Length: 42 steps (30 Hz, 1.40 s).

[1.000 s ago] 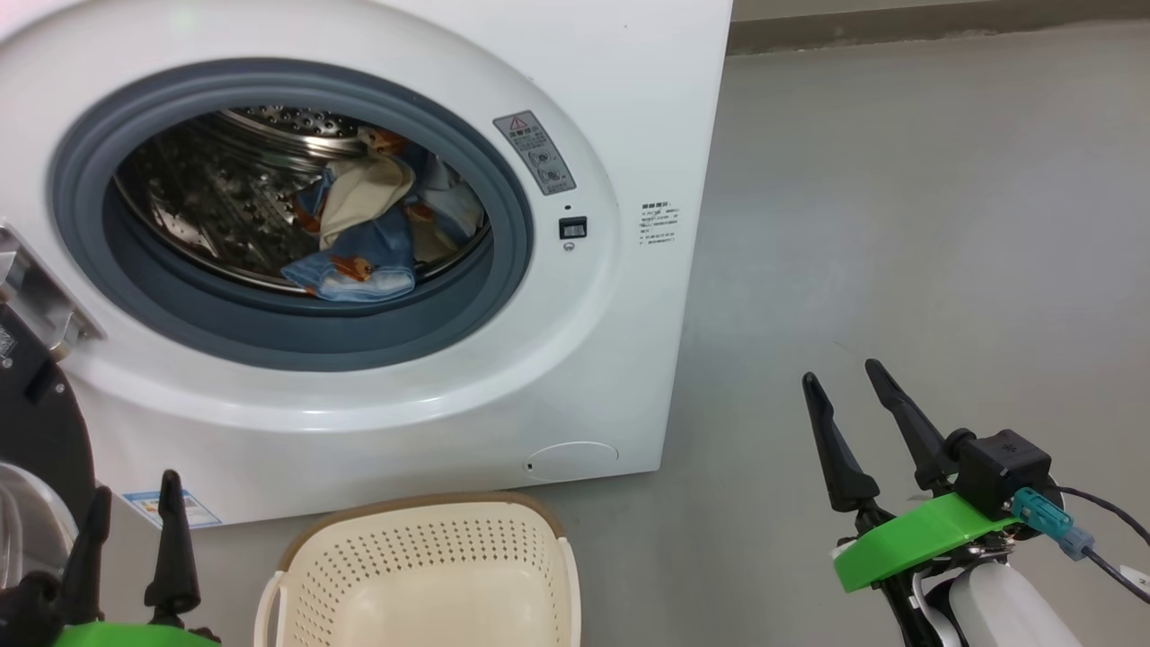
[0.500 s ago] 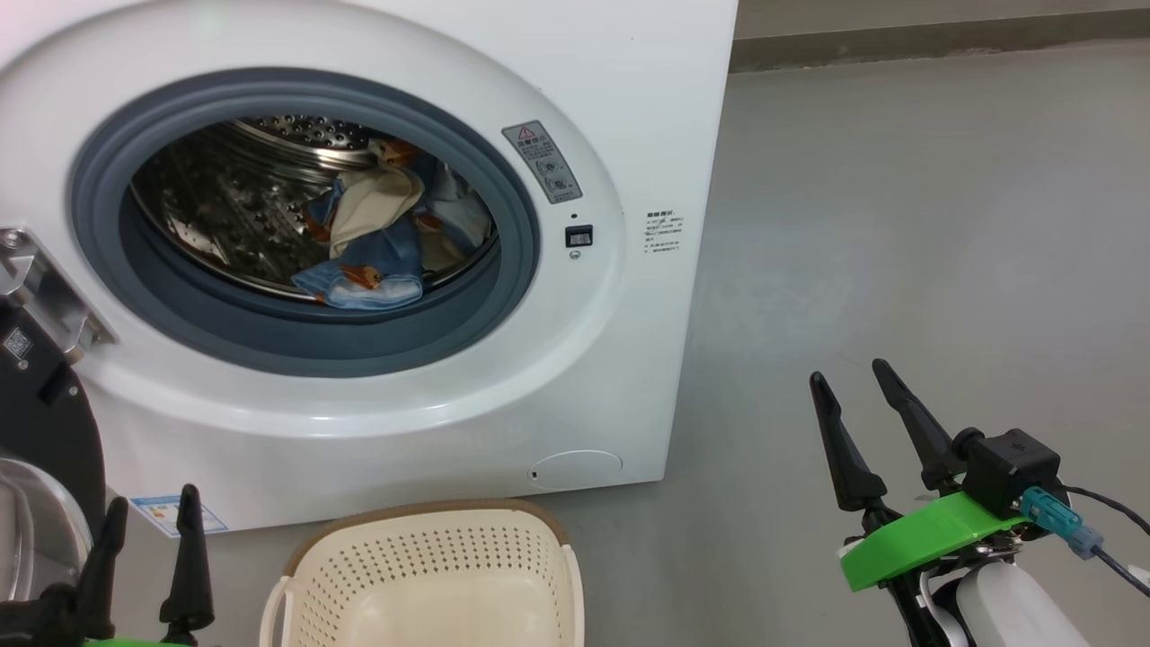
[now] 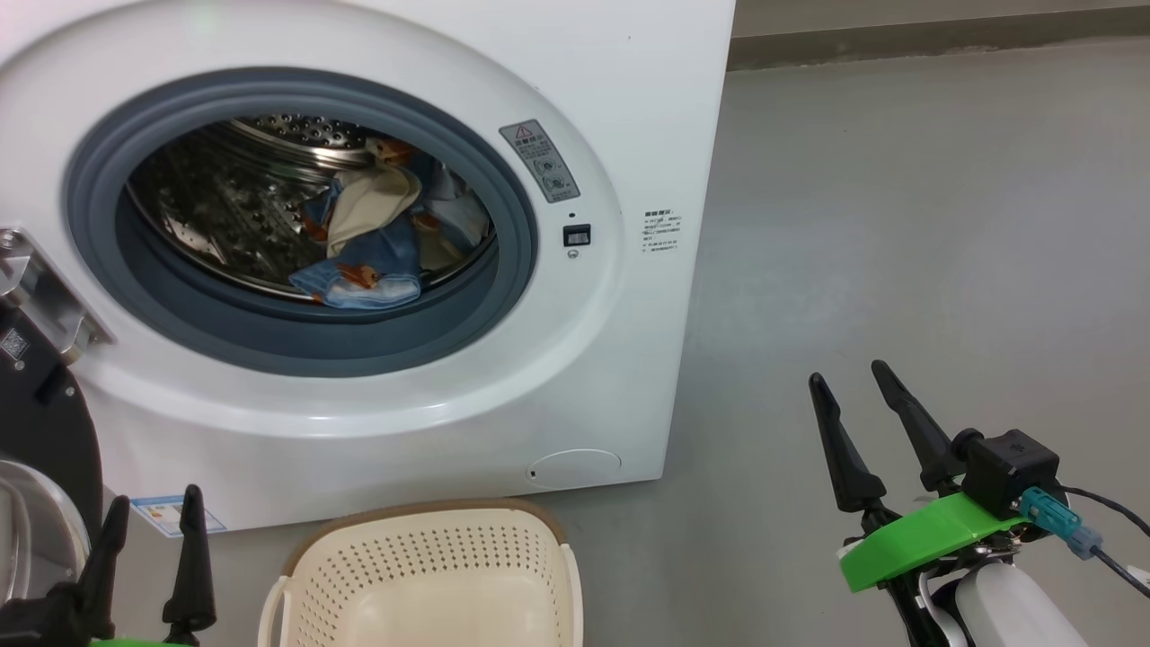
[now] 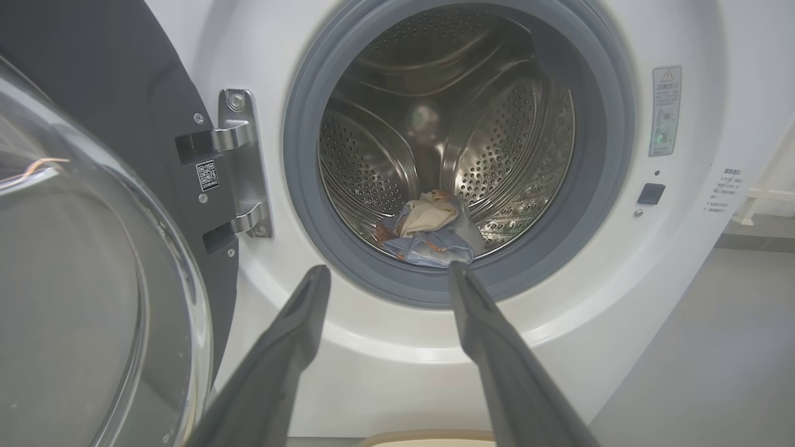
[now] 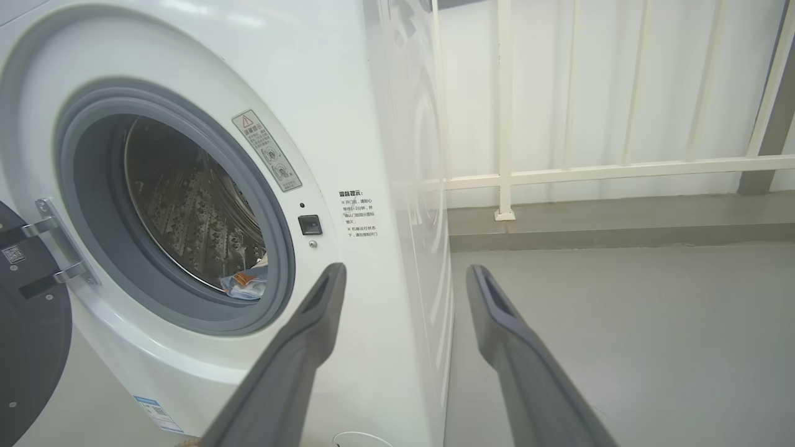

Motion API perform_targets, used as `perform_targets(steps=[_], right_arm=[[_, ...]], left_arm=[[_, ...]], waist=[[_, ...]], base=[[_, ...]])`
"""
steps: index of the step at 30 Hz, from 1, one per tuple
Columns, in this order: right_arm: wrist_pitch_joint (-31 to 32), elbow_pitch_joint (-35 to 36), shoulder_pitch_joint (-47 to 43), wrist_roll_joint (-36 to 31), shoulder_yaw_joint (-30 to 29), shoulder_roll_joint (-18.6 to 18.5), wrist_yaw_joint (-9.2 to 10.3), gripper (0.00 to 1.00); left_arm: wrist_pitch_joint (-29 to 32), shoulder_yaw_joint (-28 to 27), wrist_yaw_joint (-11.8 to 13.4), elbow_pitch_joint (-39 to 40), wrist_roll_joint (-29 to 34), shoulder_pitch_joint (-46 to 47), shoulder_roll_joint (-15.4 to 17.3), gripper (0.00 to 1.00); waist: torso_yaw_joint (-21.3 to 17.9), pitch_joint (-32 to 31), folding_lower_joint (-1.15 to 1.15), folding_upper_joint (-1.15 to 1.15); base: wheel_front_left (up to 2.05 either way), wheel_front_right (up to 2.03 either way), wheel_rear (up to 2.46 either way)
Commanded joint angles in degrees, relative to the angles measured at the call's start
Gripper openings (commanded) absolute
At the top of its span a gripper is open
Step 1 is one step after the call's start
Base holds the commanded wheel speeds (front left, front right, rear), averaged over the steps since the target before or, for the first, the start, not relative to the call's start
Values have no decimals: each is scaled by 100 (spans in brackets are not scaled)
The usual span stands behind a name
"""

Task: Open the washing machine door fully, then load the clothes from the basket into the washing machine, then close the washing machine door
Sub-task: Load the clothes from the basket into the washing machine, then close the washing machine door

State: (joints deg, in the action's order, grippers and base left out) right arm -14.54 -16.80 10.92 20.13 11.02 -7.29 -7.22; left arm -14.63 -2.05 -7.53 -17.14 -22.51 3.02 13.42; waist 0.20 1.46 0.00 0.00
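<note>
grey concrete floor (image 3: 898, 225), bare. head view: only the camera has shifted slightly; nothing else moved. clothes (image 3: 368, 243) lie in the steel drum (image 3: 225, 198), basket (image 3: 422, 575) shows empty at the washing machine (image 3: 629, 90) foot; loading judged complete. left gripper (image 3: 154, 499) and right gripper (image 3: 849, 375) spread, empty. left wrist view: washing machine door (image 4: 74, 279) wide open, closing outstanding. right wrist view: white railing (image 5: 503, 124) behind.

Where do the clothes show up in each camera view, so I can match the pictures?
Head view: clothes in the drum, upper left of centre.
Left wrist view: clothes low in the drum, near centre.
Right wrist view: clothes at the drum's lower right edge, left of centre.
Shared landmark: grey warning sticker right of the drum.
</note>
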Motion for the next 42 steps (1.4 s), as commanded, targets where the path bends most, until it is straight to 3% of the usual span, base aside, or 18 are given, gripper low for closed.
perform_targets(steps=[1,30,42], right_arm=[[-46,112,4,15,121,-5,-26,100],[-46,112,15,-21,89,37,-26,100],[-46,107,15,-15,82,34,-26,100]], left_arm=[[-37,-199,4,161,41,141,146,100],[-37,-156,4,155,-136,167,177,100],[-37,-180,4,138,-130,163,167,100]], waist=[[0,6,0,0],[6,48,0,0],[18,56,0,0]], base=[[0,0,0],[-1,1,0],[-110,110,0]])
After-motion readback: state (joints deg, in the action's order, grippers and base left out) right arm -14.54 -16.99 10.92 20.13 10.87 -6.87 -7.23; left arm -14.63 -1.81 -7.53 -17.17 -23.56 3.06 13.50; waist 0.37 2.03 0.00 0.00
